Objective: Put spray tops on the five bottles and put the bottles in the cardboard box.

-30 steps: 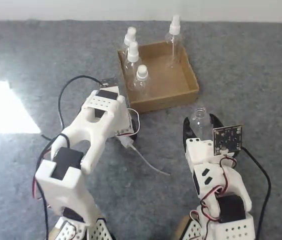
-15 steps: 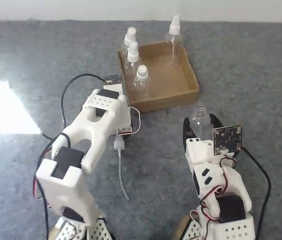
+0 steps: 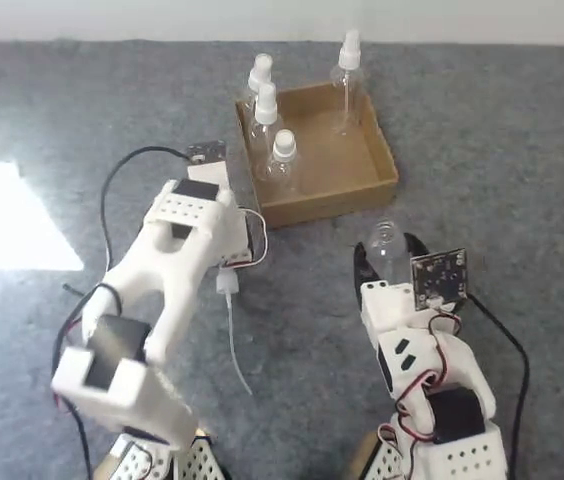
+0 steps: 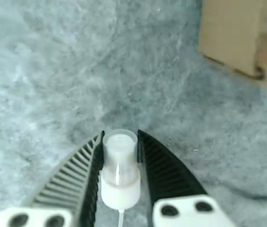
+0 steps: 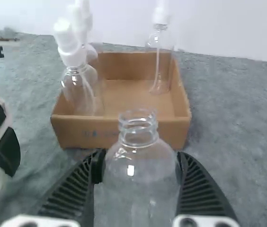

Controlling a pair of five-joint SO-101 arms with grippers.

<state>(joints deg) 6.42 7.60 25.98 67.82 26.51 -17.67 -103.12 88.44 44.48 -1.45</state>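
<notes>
Left wrist view: the left tool (image 4: 120,135) pinches the white spray top (image 4: 119,175) between its jaws, cap end out past the tips. In the high view, the thin dip tube (image 3: 234,345) trails back from the tool toward the arm's base, low over the table (image 3: 502,130).

Right wrist view: the right tool (image 5: 138,158) is pressed around the body of the open clear bottle (image 5: 137,124). The bottle is upright, with its bare neck above the jaws. The cardboard box (image 5: 124,130) sits just beyond this tool, and four capped bottles (image 3: 282,155) stand at it. All four are inside.

Step in hand, as judged: bring the top to the neck.
- Turn the left wrist so the tube hangs below the cap before you approach. As held, it points away from the bottle.
- Keep the right tool fixed and let the left do all the travelling.
- Get the tube tip into the opening first, then lower straight down. The tube looks flexible and will likely snag the rim if it comes in slanted.
- Seat the cap gently. A hard push may tilt the bottle in its grip.
</notes>
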